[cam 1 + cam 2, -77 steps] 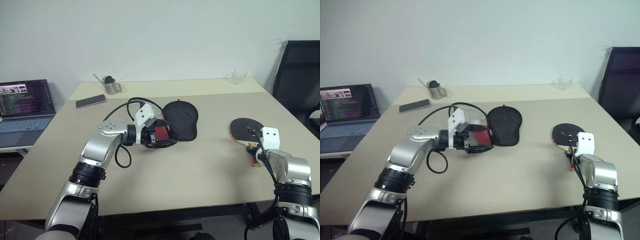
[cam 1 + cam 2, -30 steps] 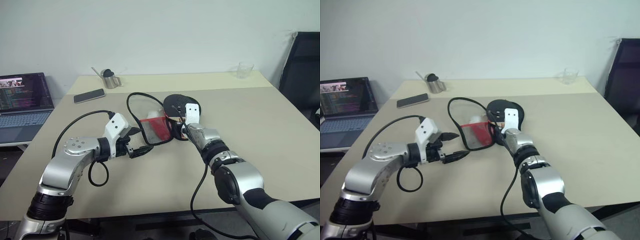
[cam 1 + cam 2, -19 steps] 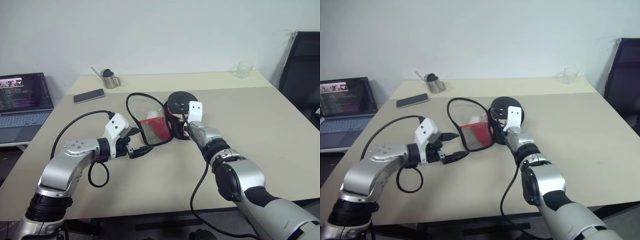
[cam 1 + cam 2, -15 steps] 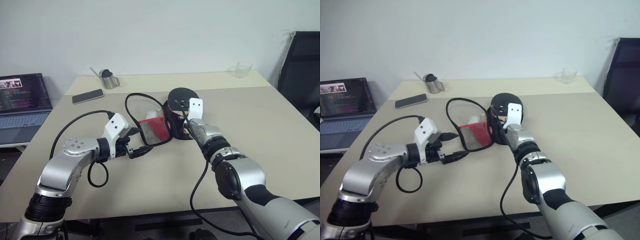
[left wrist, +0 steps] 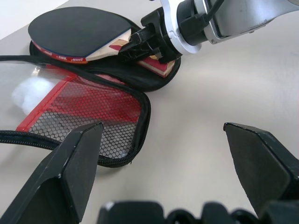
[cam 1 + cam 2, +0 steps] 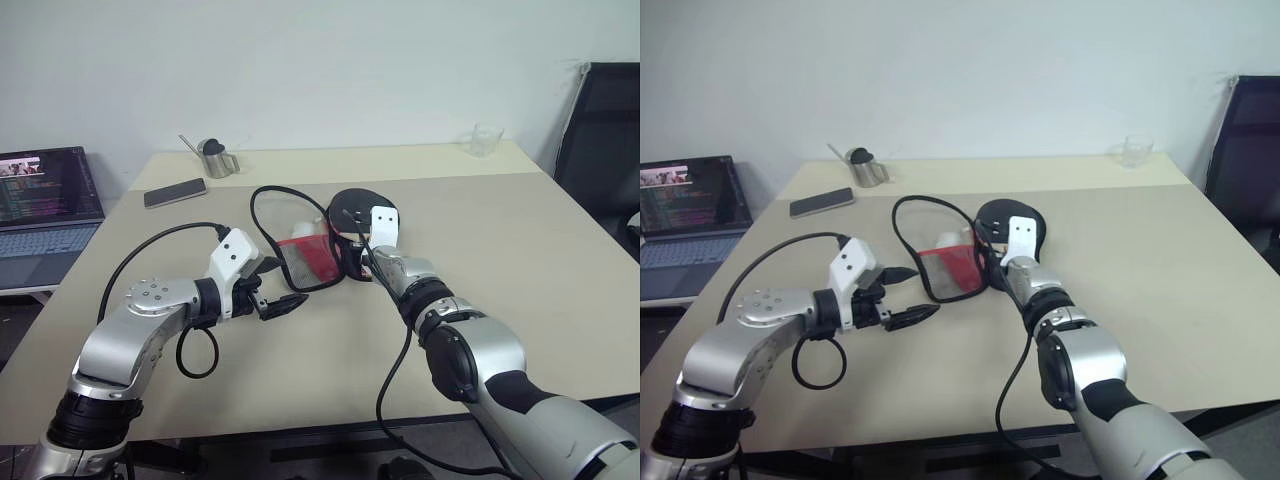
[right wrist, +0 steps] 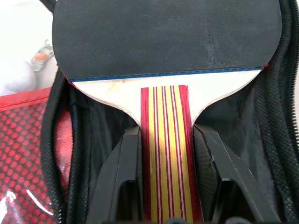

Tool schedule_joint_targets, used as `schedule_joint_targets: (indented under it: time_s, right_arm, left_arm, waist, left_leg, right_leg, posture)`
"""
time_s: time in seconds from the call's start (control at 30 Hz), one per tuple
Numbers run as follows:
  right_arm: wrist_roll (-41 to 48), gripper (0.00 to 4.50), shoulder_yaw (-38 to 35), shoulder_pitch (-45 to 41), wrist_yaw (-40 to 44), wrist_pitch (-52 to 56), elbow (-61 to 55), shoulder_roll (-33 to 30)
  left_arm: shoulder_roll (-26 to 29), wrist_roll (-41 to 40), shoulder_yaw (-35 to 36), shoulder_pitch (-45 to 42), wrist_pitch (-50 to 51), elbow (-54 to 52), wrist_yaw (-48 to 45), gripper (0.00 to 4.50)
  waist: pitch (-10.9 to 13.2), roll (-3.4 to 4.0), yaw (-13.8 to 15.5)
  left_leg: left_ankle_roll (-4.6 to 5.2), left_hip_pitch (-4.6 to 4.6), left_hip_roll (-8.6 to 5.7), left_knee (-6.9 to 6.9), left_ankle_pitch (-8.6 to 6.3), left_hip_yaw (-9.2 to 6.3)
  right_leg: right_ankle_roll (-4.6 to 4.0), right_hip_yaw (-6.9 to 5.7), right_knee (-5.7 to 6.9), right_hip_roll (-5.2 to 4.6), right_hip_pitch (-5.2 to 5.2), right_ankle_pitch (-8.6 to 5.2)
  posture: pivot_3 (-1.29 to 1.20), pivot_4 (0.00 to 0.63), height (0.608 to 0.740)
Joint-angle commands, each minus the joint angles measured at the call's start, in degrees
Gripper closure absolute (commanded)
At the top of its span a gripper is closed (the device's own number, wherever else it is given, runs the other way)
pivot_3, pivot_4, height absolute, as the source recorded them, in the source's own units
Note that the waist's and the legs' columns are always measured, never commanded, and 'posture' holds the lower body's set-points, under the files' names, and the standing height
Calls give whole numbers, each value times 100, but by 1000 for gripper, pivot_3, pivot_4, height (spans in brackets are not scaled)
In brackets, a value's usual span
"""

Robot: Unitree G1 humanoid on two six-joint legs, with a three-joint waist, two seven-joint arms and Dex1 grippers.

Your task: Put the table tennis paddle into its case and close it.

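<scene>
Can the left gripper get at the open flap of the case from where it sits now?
Probably yes. The left gripper is open and empty, with bare table between it and the case's raised mesh flap. The right gripper, holding the paddle over the case's far half, is clear of that path.

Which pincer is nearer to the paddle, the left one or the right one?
Right. The right pincer is shut on the handle of the paddle, over the open case. The left pincer is open and stands apart, on the near side of the case's flap.
</scene>
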Motion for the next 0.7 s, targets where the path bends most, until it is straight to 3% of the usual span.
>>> schedule_joint_targets:
  time_s: [0.03, 0.47, 0.7]
  right_arm:
    - [30, 3399, -57, -84, -142, -143, -81, -43]
    - [74, 3399, -79, -62, -155, -99, -70, -23]
    - [86, 1034, -99, -64, -172, -99, -63, -30]
  left_arm:
    - [102, -58, 146, 2, -13, -246, 45, 0]
    - [104, -38, 129, 3, -26, -265, 71, 0]
    - [106, -34, 101, -15, -45, -239, 95, 0]
  waist:
    - [0, 0, 0]
    - [0, 0, 0]
    - [0, 0, 0]
  left_leg:
    - [0, 0, 0, 0, 0, 0]
    - [0, 0, 0, 0, 0, 0]
    - [0, 3, 0, 1, 0, 2]
  right_leg:
    - [0, 0, 0, 0, 0, 0]
    - [0, 0, 1, 0, 0, 0]
    - [0, 2, 4, 0, 0, 0]
  posture:
    - [0, 150, 740]
    - [0, 150, 740]
    - [0, 150, 740]
